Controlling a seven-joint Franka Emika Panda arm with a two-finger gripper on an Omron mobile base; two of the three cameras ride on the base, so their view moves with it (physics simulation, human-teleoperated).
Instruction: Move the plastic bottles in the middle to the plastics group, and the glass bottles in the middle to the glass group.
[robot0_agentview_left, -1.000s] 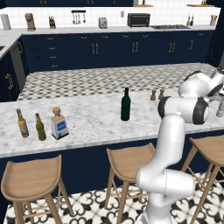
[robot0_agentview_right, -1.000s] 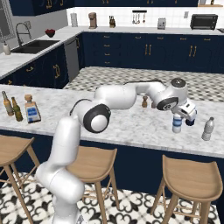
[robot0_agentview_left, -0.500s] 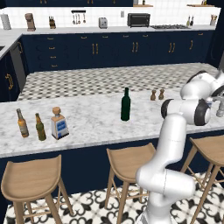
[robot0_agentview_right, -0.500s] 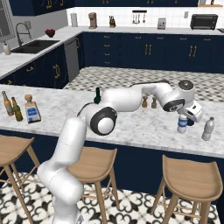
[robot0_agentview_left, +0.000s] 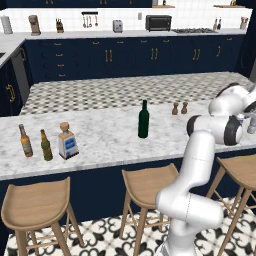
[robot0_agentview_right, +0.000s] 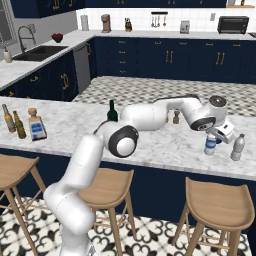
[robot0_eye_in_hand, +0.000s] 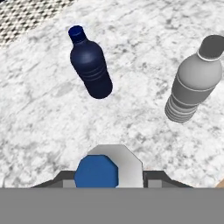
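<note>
My gripper (robot0_agentview_right: 216, 135) is shut on the small clear water bottle (robot0_agentview_right: 210, 145), holding it by the top at the counter's right end. In the hand view the bottle's top (robot0_eye_in_hand: 103, 169) sits between the dark fingertips (robot0_eye_in_hand: 65, 179). Beyond it stand the dark navy bottle (robot0_eye_in_hand: 90, 65) and the pale grey bottle (robot0_eye_in_hand: 194, 81), which also shows just right of the held bottle (robot0_agentview_right: 238, 147). The green wine bottle (robot0_agentview_left: 143, 120) stands mid-counter. The square clear bottle (robot0_agentview_left: 67, 142) stands beside the amber beer bottle (robot0_agentview_left: 25, 141) and the olive one (robot0_agentview_left: 46, 145) at the left.
Two small shakers (robot0_agentview_left: 179, 108) stand behind the arm on the marble counter (robot0_agentview_left: 105, 135). Wooden stools (robot0_agentview_left: 147, 182) line the counter's front edge. My arm's forearm (robot0_agentview_right: 155, 112) stretches across the counter in front of the wine bottle.
The gripper has carried the water bottle a little further right and lower, closer to the grey bottle. The other bottles have not moved.
</note>
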